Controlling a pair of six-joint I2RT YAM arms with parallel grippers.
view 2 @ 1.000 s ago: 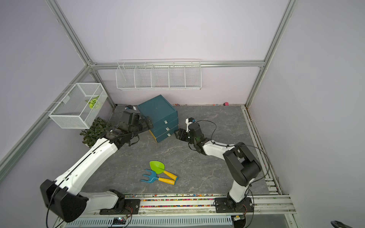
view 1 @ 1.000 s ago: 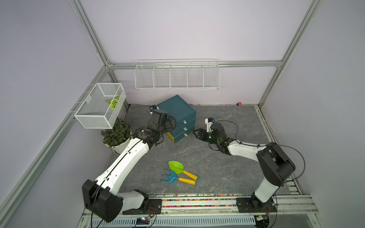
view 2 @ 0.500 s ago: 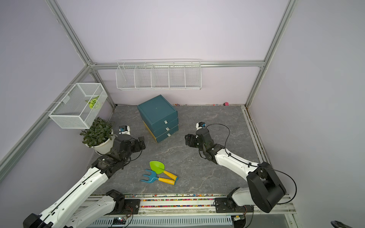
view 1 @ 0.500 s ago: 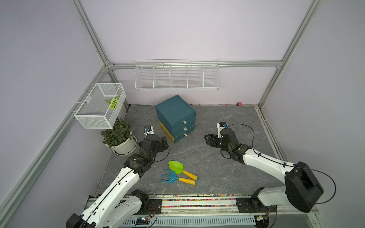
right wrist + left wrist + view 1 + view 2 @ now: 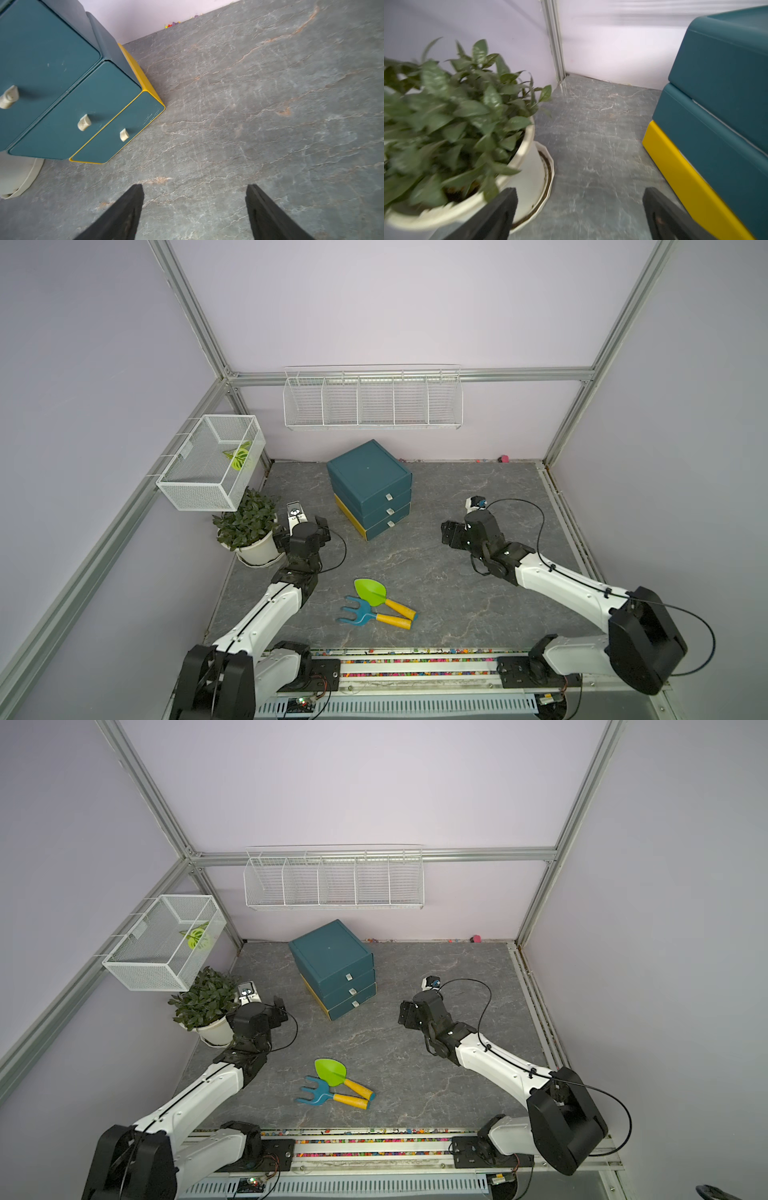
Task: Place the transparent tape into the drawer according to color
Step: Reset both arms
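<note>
Left wrist view gives us the potted plant to the left of the drawer chest. Our left fingers are spread wide over bare counter between the two, with nothing in them.

In both top views the chest's three drawers are pushed shut, their pale handles facing the front. In front of the chest and well apart from it, a green toy shovel and a blue toy rake lie side by side.

To the right of the chest, our right fingers also stand wide and empty, turned toward its drawer fronts.

We cannot find the transparent tape in any view. No roll lies on the counter near the chest, and neither set of fingers holds one. We judge that any rolls are shut inside the chest, though we cannot see in.

We would expect such a roll to be light, stiff as a ring, slick on its wound face, and apt to roll off if nudged on edge. We would take it lying flat, pinched across the outer rim or with one finger down the core, using a modest squeeze.
</note>
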